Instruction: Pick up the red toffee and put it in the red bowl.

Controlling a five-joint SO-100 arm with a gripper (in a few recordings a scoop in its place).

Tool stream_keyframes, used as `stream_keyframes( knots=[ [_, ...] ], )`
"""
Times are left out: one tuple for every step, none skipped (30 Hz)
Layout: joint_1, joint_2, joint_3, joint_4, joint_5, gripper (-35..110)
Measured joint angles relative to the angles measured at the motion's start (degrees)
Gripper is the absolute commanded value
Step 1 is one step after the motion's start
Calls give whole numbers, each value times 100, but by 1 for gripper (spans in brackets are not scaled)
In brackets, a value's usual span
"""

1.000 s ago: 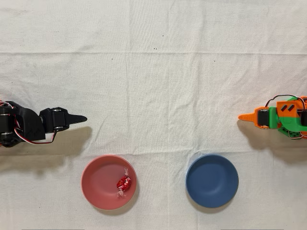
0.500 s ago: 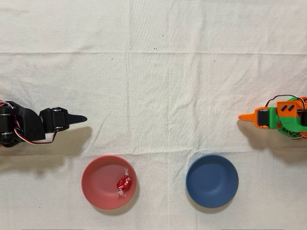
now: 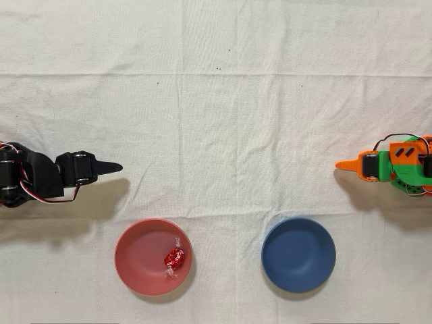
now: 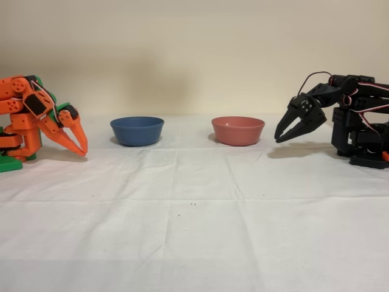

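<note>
From where I stand, little looks likely to go wrong: the red toffee [image 3: 173, 257] lies inside the red bowl [image 3: 138, 260], toward its right side in the overhead view, so the job appears done. The one risk I can picture is the black arm swinging back over the bowl; its end effector [image 4: 281, 137] hangs just beside the rim in the fixed view, and a low pass could nudge the light bowl across the cloth-covered surface [image 3: 223, 115] or tip the sweet out. A wrinkle in the cloth could make such a shove worse.

The end effector carries nothing. In the fixed view its two fingers point down with no gap between the tips, so I judge it fully closed.

The blue bowl [image 3: 298, 254] sits well apart from the red one and holds nothing. The orange arm [image 3: 395, 165] stands idle at the far side.
</note>
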Motion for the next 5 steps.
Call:
stream_keyframes(
  knots=[
    [0,0,0,0,0,1],
    [0,0,0,0,0,1],
    [0,0,0,0,0,1],
    [0,0,0,0,0,1],
    [0,0,0,0,0,1]
  ],
)
